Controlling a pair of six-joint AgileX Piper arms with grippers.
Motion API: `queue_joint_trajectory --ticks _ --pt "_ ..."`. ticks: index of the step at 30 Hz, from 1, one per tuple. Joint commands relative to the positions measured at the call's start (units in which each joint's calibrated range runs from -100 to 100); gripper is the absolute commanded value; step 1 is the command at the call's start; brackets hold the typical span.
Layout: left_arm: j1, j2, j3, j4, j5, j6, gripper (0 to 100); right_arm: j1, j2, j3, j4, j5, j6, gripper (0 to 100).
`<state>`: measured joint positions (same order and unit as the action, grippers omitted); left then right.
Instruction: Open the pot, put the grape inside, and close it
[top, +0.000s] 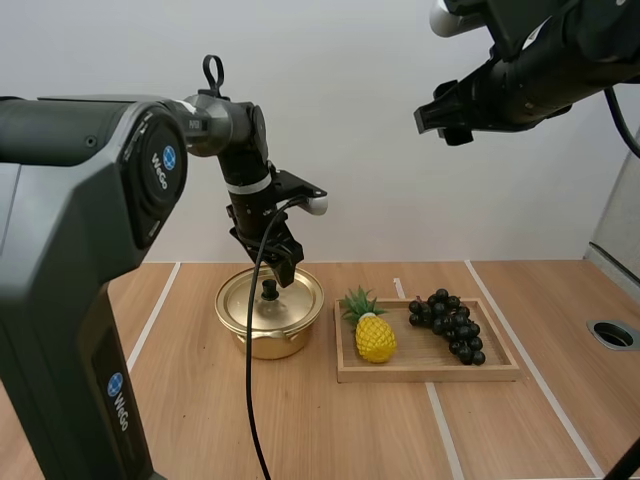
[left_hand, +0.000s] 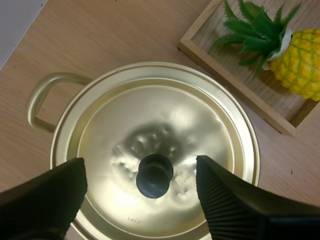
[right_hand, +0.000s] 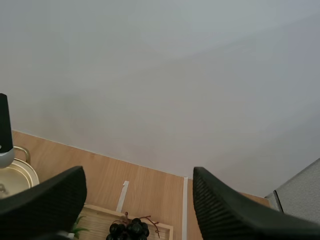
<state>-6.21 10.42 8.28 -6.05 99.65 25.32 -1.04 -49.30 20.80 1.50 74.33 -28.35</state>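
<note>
A plain pale grey wall (top: 370, 170) rises behind a light wooden bench (top: 340, 430). White tape lines (top: 538, 372) run across the bench top. A round dark hole (top: 612, 334) sits near its right edge, below a grey panel (top: 618, 225). The light is soft and even.

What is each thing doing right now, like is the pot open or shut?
pot: shut.
lid: on the pot, knob not gripped.
left gripper: open, over the knob.
right gripper: open, empty, raised high.
grapes: in the wooden tray.
pineapple: in the tray, beside the grapes.
</note>
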Motion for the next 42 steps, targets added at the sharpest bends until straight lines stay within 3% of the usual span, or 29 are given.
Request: queue_joint_trajectory --ticks 1,23,24,25,27,28,35,42 --pt "-0.28 1.55 -0.37 0.31 0.35 0.19 100 -0.20 -0.46 -0.38 0.36 0.31 -0.33 100" --pt "-0.28 4.85 -0.24 1.77 0.35 0.10 100 -0.20 -0.46 -0.38 0.36 0.31 -0.73 100" --pt "-0.28 4.85 -0.24 1.77 0.35 -0.10 88 -0.20 -0.46 -0.38 0.36 0.31 -0.73 100" --pt "-0.28 4.85 -0.24 1.77 0.35 -0.20 68 -0.20 -0.46 -0.38 0.36 0.31 -0.73 100" --pt "-0.28 4.85 -0.24 1.77 0.35 -0.20 11 -0.20 -0.46 -0.38 0.61 0.31 -0.73 100" --pt "-0.28 4.85 -0.24 1.77 0.35 -0.01 0 -0.20 -0.46 -0.38 0.73 0.31 -0.73 100" --pt "-0.28 3.63 -0.78 1.58 0.35 -2.04 0 -0.20 -0.46 -0.38 0.73 0.31 -0.73 100" --pt "-0.28 -5.08 -7.28 1.58 0.35 -4.27 0 -0.20 -0.46 -0.38 0.73 0.47 -0.73 100"
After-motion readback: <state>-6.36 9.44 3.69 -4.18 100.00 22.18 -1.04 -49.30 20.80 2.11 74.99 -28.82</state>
